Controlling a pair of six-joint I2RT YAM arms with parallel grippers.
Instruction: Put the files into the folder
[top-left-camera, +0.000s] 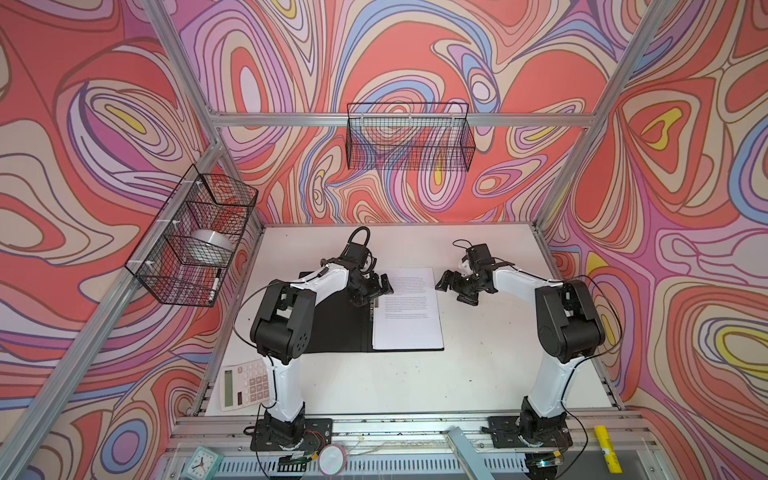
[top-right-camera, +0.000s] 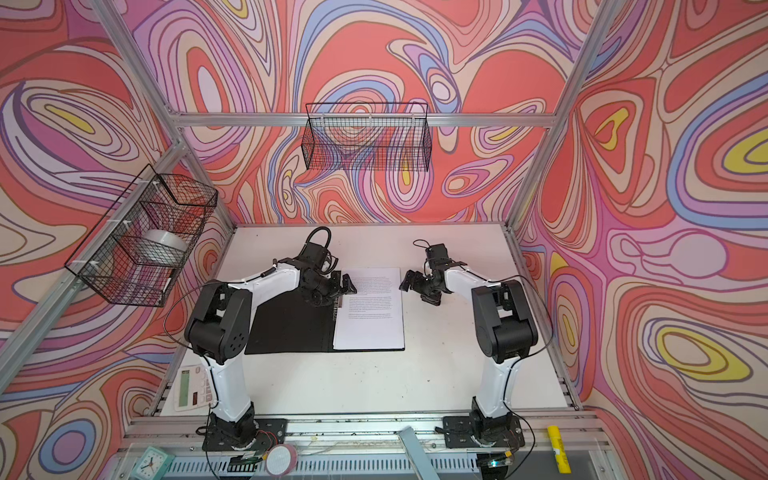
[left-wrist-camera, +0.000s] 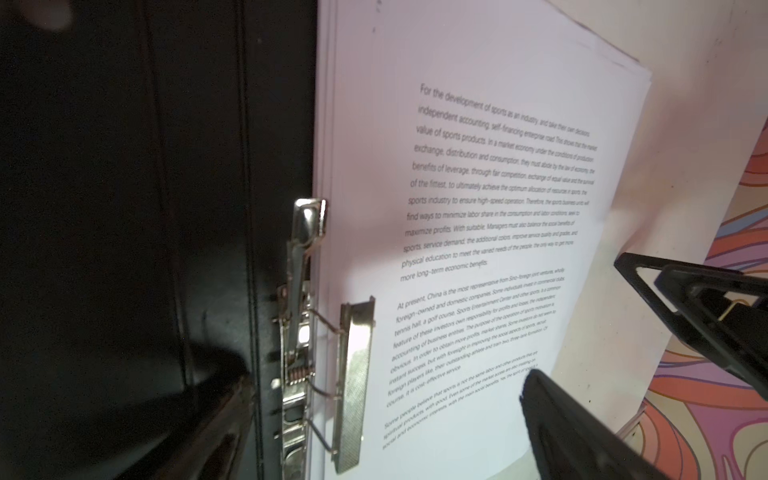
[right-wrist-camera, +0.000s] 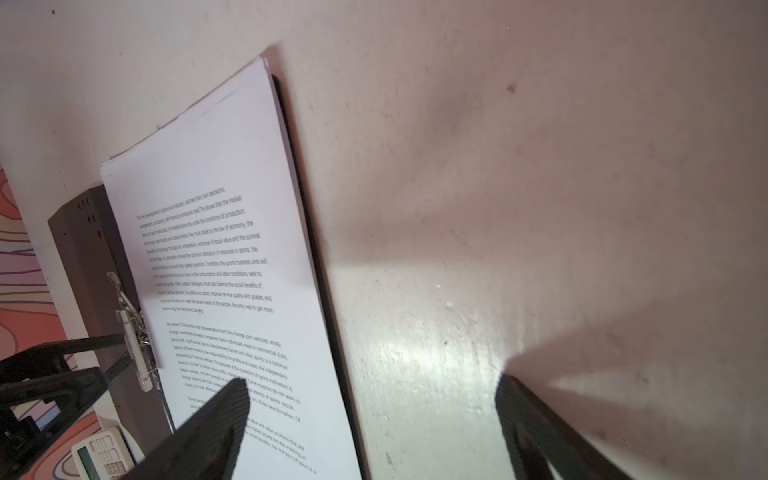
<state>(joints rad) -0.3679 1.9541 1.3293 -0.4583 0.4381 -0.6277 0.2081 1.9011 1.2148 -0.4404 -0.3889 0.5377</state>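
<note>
— Where do we find the files (top-left-camera: 409, 320)?

— We see them as one neat stack, print side up, lying flat on the open folder (top-left-camera: 332, 328), on the half nearer the right arm (top-left-camera: 557, 316). The folder lies black side up in the middle of the bench (top-left-camera: 415, 382).

— And how do we read the fastening?

— In the left wrist view the metal clip (left-wrist-camera: 353, 374) sits at the spine, and its flat bar lies on the margin of the top sheet.

— What do we say of the left jaws?

— They stand wide and hold nothing. We see them over the spine, with one finger (left-wrist-camera: 561, 432) above the page and its partner above the black cover.

— And the right jaws?

— Also wide and empty. In both top views they hang just beside the far right edge of the stack, apart from the paper.

— Do we note anything more?

— A calculator (top-left-camera: 243, 384) lies at the near left corner of the bench, well apart from the folder.
</note>
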